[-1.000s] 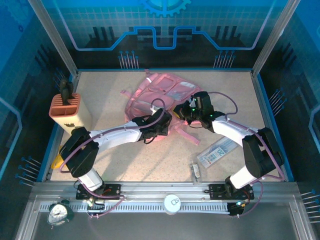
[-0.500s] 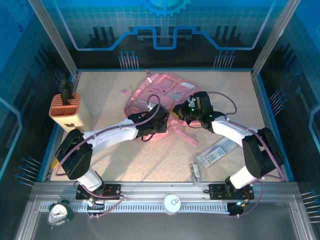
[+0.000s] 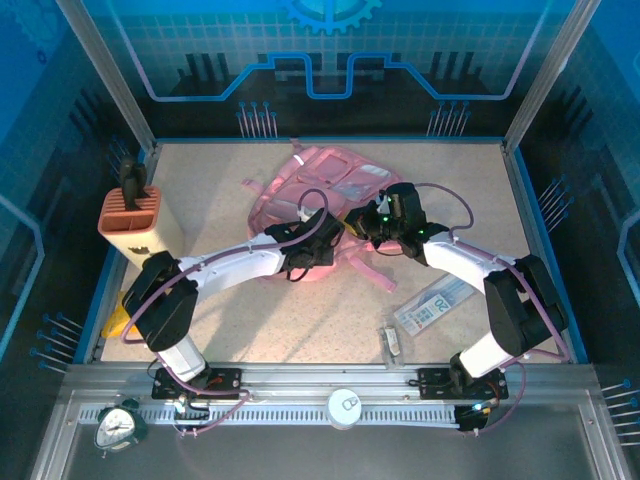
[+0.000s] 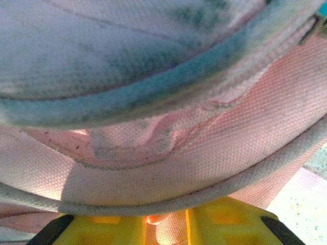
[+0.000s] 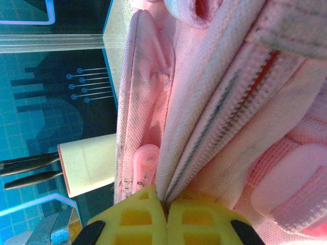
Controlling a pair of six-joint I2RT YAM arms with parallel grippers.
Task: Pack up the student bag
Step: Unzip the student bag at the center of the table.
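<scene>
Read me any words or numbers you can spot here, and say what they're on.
"20": seemingly, in large dark print on the clear packet; its smaller print is too small to read.
Clock: dial figures too small to read.
White disc: a dark mark, not legible.
Bag: no writing visible, even in the close wrist views.

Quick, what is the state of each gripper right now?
Left gripper: partly open, at a fold of the large soft pink fabric backpack.
Right gripper: closed on the same backpack's zipper edge.
</scene>
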